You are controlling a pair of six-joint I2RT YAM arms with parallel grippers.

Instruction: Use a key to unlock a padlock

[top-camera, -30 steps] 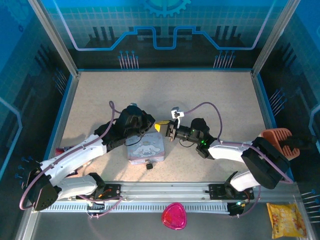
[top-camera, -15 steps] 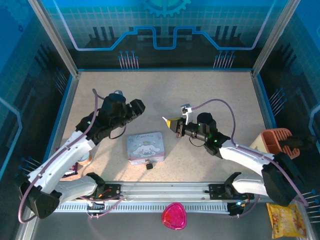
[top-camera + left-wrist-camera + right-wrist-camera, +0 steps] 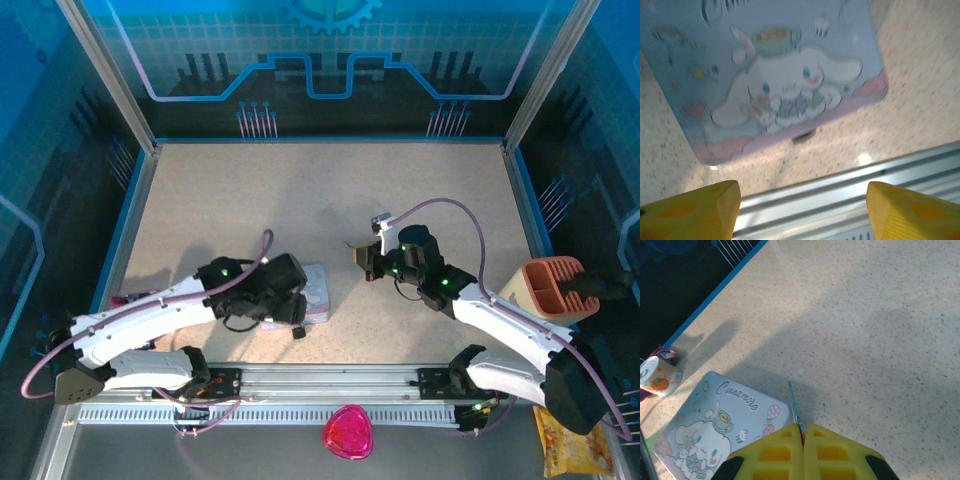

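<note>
Pinched key (image 3: pixel 794 403), right pincer (image 3: pixel 803 432) (left pincer (image 3: pixel 802 201) agape)

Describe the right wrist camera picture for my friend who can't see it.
The right gripper is shut on the key, a thin sliver poking out from its yellow tips over the speckled table. A pastel cartoon tin lies at the lower left, and a small orange-printed can sits at the left edge.
</note>
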